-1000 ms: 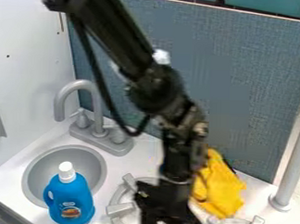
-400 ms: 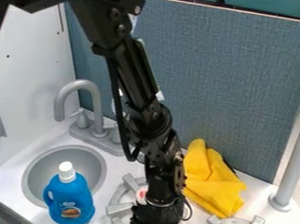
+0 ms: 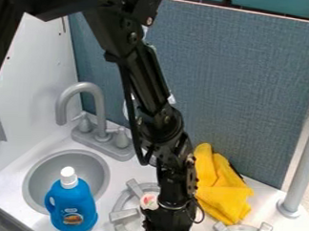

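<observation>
Hanging down the middle of the view, a black robot arm comes in from the upper left and ends in a gripper (image 3: 168, 227) at the bottom edge, low over the stove side of a white toy kitchen counter (image 3: 126, 170). Its tips are hidden, so whether it is open or closed, and whether it has hold of anything, cannot be told.

Nearest to it is a small, pale, rounded object with red marks (image 3: 149, 201), seen over the grey left burner (image 3: 123, 216). It lies just beside the arm's lower end, on the left and slightly higher in the view than the gripper. The arm covers its right side; whether the two touch is unclear.

On the other side of the arm, a crumpled bright yellow cloth (image 3: 225, 197) sits on the counter near an upright blue-grey panel (image 3: 247, 92). Below and right of the cloth is a second grey burner (image 3: 244, 230), partly cut off, and farther right stands a grey post (image 3: 300, 175).

Well to the left of the gripper, a blue bottle with a white cap (image 3: 71, 207) stands upright, overlapping the near edge of a round grey sink (image 3: 96, 170). Behind the sink rises a curved grey faucet (image 3: 87, 87).
</observation>
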